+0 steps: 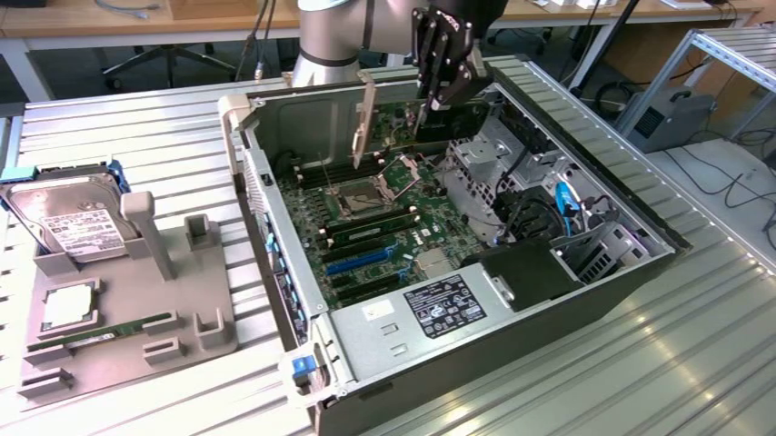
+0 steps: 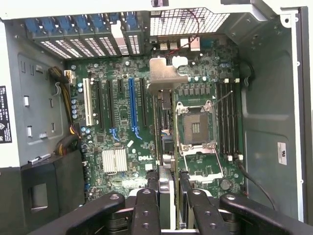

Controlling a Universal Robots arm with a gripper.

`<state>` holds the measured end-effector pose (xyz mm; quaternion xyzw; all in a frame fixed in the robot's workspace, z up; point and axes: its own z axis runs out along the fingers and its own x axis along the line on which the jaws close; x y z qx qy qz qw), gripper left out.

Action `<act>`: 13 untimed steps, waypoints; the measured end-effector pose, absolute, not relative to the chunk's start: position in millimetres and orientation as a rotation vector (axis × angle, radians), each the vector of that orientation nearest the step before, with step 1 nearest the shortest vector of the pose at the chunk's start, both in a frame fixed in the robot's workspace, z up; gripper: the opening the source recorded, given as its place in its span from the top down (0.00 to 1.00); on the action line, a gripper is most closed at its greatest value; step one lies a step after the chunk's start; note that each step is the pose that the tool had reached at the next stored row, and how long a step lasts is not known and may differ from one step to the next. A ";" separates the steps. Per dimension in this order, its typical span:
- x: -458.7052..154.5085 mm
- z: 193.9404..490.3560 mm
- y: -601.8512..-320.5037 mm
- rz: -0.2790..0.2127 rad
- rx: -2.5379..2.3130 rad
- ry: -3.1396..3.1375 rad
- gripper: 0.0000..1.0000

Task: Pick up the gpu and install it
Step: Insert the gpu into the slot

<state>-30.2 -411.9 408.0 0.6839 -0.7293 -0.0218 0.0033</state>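
Right now I hold the gpu (image 1: 363, 118), a thin dark expansion card with a pale beige metal bracket strip at one end, pinched on edge between my black gripper's (image 1: 442, 86) fingers, which are closed narrow against the card's two faces. It hangs upright inside the open black-and-silver computer case (image 1: 510, 363), over the green motherboard (image 1: 376, 227) and apparently clear of it.

In the wrist view the gripper (image 2: 168, 191) grips the card edge-on, and the gpu (image 2: 165, 78) lines up between the long blue expansion slot (image 2: 132, 105) and the square metal processor socket (image 2: 195, 127).

Well apart, at the exterior view's left, a boxy silver hard drive (image 1: 73, 227) and a narrow green memory stick (image 1: 104, 330) rest on a grey moulded holder (image 1: 200, 313).
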 end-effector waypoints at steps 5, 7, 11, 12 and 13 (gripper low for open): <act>-30.2 408.0 -411.9 -0.068 2.159 -2.272 0.73; -30.2 408.0 -411.9 -0.068 2.164 -2.267 0.73; -30.2 407.9 -411.9 -0.068 2.175 -2.256 0.73; -30.2 407.9 -411.9 -0.068 2.177 -2.254 0.73; -30.2 407.9 -411.9 -0.068 2.183 -2.248 0.73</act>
